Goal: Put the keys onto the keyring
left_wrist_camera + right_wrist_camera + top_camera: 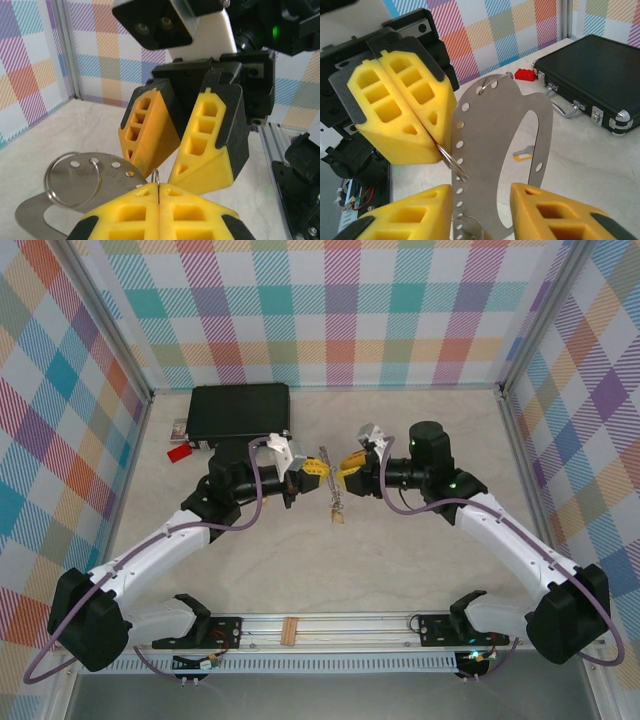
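The left gripper [436,142] is fully closed, pinching the keyring [454,165], which threads a hole in the perforated metal plate [490,125]; the right gripper [482,200] sits partly open astride that plate, contact indeterminate; one yellow-headed key [522,152] lies on the table [600,165] beyond.

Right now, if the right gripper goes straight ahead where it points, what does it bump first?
Probably the holed metal plate, standing between the right gripper's fingers. Just beyond, slightly aside, sits the shut left gripper, though depth is unclear.
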Controlling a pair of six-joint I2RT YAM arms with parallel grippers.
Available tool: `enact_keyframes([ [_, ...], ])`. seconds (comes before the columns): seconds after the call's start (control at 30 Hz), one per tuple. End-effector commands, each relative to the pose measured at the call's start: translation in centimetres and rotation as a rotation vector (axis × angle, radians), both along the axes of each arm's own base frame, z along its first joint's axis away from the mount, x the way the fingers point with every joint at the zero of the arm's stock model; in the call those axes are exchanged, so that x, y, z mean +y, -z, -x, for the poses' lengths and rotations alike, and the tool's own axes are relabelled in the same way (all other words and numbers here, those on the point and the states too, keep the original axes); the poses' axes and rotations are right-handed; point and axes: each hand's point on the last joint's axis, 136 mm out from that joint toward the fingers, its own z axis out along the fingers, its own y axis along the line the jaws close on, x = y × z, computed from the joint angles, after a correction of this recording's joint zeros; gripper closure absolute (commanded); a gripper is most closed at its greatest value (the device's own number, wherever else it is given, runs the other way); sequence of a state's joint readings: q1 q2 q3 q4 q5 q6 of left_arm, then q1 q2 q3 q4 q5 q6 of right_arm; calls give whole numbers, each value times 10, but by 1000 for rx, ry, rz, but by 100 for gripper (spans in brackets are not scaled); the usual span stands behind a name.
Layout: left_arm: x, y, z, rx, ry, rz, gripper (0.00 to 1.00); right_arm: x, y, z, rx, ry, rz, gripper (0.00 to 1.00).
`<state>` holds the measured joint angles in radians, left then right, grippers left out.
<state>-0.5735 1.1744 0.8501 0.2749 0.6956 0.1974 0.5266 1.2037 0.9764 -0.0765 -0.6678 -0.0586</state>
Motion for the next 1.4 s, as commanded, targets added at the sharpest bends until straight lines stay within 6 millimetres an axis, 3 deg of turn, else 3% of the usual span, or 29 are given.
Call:
enact_keyframes([
  [0.0, 3, 4, 1, 3, 8, -47, 100, 5, -6, 6, -17, -50, -3, 67],
  [0.67, 1, 6, 6, 23, 45, -59, 100, 19, 12, 14, -14, -129, 51, 73],
  [0.93, 2, 6, 5, 16, 35, -60, 100, 16, 15, 13, -21, -106, 61, 79],
  [1.03, 2, 6, 4, 12, 31, -59, 100, 13, 15, 11, -27, -76, 64, 72],
  [1.37, 2, 3, 5, 9, 34, -44, 100, 3, 10, 6, -55, 21, 19, 73],
])
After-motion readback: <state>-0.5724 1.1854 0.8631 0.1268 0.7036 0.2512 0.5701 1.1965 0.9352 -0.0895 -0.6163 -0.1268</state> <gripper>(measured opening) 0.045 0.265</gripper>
